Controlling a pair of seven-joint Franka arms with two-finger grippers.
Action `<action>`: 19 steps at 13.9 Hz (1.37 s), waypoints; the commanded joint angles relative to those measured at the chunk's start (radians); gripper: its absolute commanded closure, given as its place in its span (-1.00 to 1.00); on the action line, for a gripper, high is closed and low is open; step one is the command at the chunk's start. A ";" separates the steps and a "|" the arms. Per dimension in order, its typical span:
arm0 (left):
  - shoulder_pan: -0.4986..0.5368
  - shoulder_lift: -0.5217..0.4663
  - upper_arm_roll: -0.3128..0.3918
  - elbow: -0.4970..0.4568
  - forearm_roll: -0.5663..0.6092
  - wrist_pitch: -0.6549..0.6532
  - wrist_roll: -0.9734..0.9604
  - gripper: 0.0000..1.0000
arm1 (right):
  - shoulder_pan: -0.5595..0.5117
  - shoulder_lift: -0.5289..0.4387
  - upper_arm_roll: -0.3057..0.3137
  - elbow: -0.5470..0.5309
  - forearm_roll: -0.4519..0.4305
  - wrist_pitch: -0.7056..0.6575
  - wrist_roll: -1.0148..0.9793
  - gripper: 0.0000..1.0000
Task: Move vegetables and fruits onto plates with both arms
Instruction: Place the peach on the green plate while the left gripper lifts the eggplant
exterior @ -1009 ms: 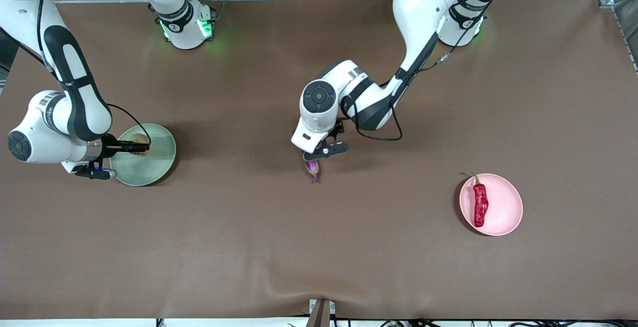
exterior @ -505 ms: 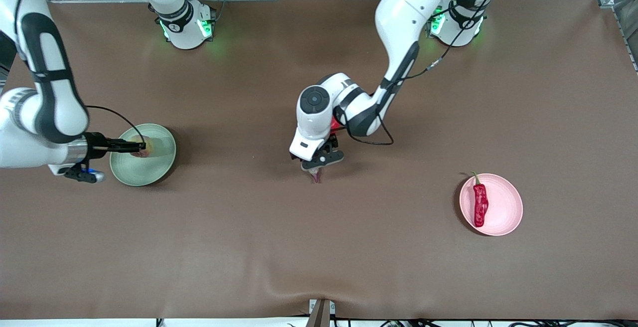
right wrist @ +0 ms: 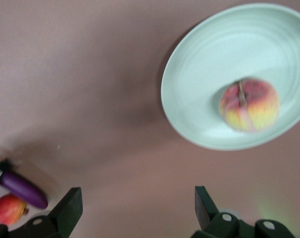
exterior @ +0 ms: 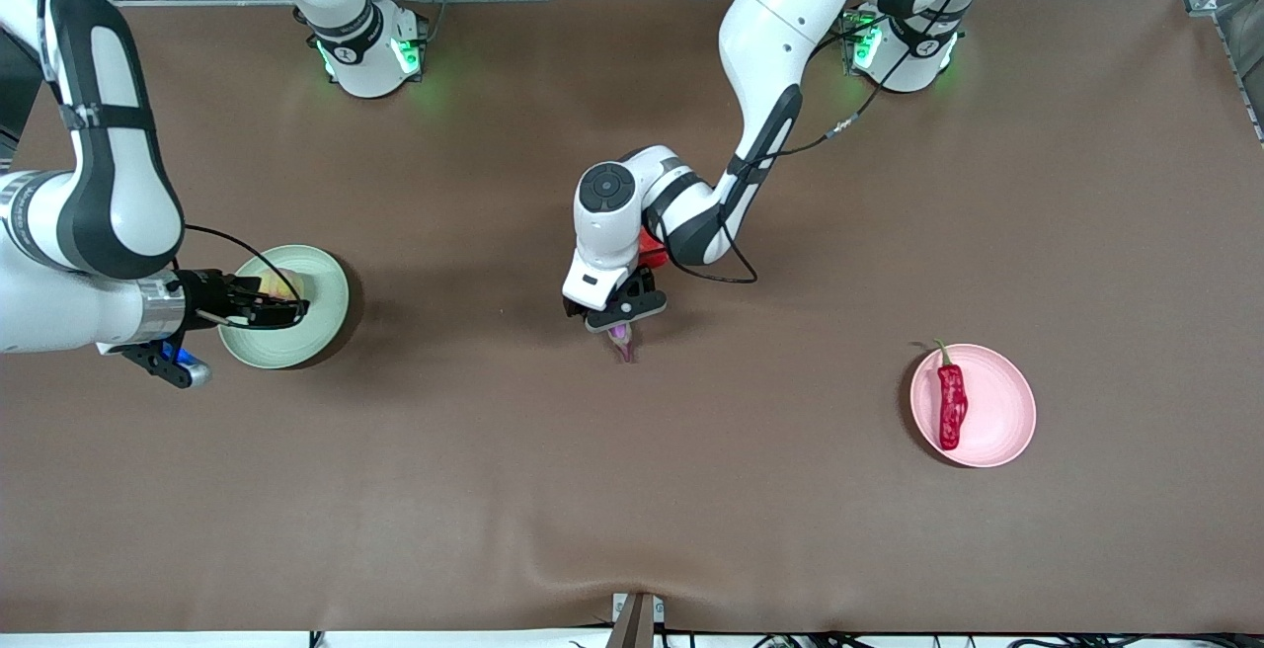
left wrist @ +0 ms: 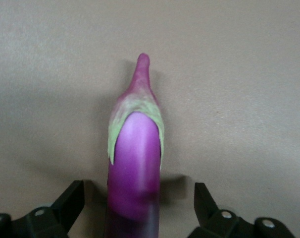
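The purple eggplant (exterior: pixel 622 340) lies mid-table, mostly hidden under my left gripper (exterior: pixel 614 316). In the left wrist view the eggplant (left wrist: pixel 135 163) sits between the open fingers of the left gripper (left wrist: pixel 137 201), which do not touch it. The red pomegranate (exterior: pixel 650 250) peeks out from under the left arm beside it. The peach (exterior: pixel 279 283) rests on the pale green plate (exterior: pixel 331 278). My right gripper (exterior: pixel 276 310) hovers over that plate, open and empty (right wrist: pixel 136 203). The right wrist view shows the peach (right wrist: pixel 249 105) on the green plate (right wrist: pixel 199 64). The red chili (exterior: pixel 951 404) lies on the pink plate (exterior: pixel 1002 411).
The right wrist view also shows the eggplant (right wrist: pixel 21 186) and the pomegranate (right wrist: pixel 6 208) farther off. A small metal bracket (exterior: pixel 635 618) sits at the table's edge nearest the front camera. Brown cloth covers the table.
The right gripper has come off the peach, which now lies alone on the green plate. The left gripper has shifted a little toward the right arm's end and settled around the eggplant.
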 commanded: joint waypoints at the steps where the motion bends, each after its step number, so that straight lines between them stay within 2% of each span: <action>1: -0.027 0.016 0.016 0.017 -0.009 0.000 -0.035 1.00 | -0.008 -0.003 -0.004 0.135 0.011 -0.196 0.039 -1.00; 3: -0.031 0.011 0.016 0.017 -0.007 -0.010 -0.037 1.00 | -0.008 -0.011 -0.001 0.194 0.011 -0.294 0.050 -1.00; 6: -0.028 -0.038 0.017 0.018 -0.010 -0.087 -0.051 1.00 | -0.008 -0.063 0.026 0.215 0.019 -0.380 0.050 -1.00; 9: -0.008 -0.130 0.014 0.018 -0.018 -0.188 -0.063 1.00 | 0.009 -0.133 0.040 0.209 0.020 -0.405 0.058 -1.00; 11: 0.039 -0.229 0.013 0.014 -0.036 -0.281 -0.060 1.00 | 0.033 -0.143 0.051 0.206 0.036 -0.410 0.167 -1.00; 15: 0.182 -0.385 0.005 0.004 -0.076 -0.452 -0.013 1.00 | 0.146 -0.129 0.079 0.182 0.042 -0.300 0.381 -1.00; 19: 0.356 -0.423 0.004 0.001 -0.079 -0.527 0.202 1.00 | 0.298 -0.089 0.079 0.140 0.100 -0.123 0.603 -1.00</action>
